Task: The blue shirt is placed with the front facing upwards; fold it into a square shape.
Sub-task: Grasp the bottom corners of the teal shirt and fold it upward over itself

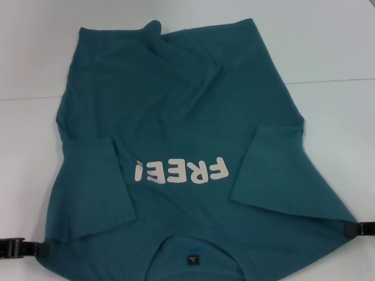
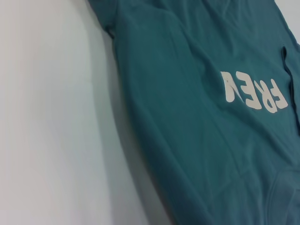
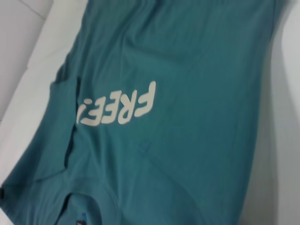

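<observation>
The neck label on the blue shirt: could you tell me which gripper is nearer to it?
Roughly equal; the left looks marginally nearer. The left gripper sits at the blue shirt's left shoulder corner, the right gripper at the right one, with the neck label between them.

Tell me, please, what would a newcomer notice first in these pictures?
The blue shirt fills the white table, front up, collar nearest the robot, both sleeves folded in over the body. Cream letters "FREE" stand upside down mid-chest. The left gripper and right gripper sit low at the shirt's shoulder corners.
</observation>
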Tool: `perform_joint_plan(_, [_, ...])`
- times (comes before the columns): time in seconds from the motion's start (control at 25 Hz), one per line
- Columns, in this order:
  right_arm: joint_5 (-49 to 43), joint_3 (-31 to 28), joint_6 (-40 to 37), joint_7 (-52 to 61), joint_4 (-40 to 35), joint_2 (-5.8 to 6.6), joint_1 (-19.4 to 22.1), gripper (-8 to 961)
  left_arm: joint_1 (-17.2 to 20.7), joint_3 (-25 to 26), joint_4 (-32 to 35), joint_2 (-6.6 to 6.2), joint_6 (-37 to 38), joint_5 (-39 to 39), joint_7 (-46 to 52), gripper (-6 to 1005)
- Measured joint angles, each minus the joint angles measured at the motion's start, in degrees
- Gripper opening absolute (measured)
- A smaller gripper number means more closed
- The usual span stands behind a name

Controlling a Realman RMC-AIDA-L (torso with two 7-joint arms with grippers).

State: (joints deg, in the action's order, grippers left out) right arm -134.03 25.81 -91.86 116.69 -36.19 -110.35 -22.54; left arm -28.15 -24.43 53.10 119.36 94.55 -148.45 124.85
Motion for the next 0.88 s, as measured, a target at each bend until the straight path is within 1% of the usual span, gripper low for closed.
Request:
perform_joint_plan(0.24, [-0.01,-1.22,-1.30,-1.42,-0.02,0.50,1.07,35,1.93,0.18,0.75,0.00,1.36,-0.07,0.87,27])
perform_joint_plan(0.44, [-0.03,-1.42,-2.40,-2.61,-0.02,0.50,2.16,35,3.22,0.46,0.84,0.32,2.38,-0.11,0.89,28])
perform_joint_plan(0.88, [0.01,-4.21,-4.70,-5.28,-0.01,0.44,5.82,35,4.76,1.44,2.05,0.31,5.39,-0.17,0.91,27])
